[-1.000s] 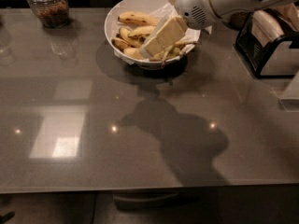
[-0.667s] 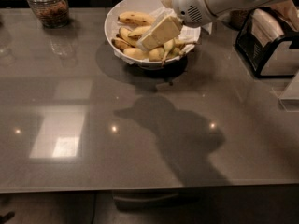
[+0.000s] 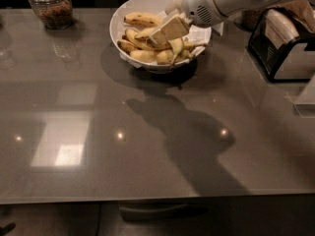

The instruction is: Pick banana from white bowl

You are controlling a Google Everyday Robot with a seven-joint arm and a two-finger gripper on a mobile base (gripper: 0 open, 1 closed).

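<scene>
table [image 3: 147, 146]: grey and glossy, with small light spots on the near half.
shadow [image 3: 197, 141]: dark shape on the table, near the middle.
white bowl [image 3: 118, 18]: at 12 o'clock, on the far part of the table.
bananas [image 3: 140, 19]: several lie in the white bowl, yellow with brown spots.
gripper [image 3: 165, 31]: low over the bananas, toward the bowl's 3 o'clock side; I cannot tell if it is released or grasping.
arm [image 3: 221, 1]: white, reaching in from 1 o'clock.
appliance [image 3: 283, 45]: black and white, at 2 o'clock.
jar [image 3: 50, 5]: glass, at 11 o'clock, well apart from the bowl.

Dim, probably overhead-lit; gripper [image 3: 165, 30] over white bowl [image 3: 118, 21] casts shadow (tabletop [image 3: 88, 87] glare).
</scene>
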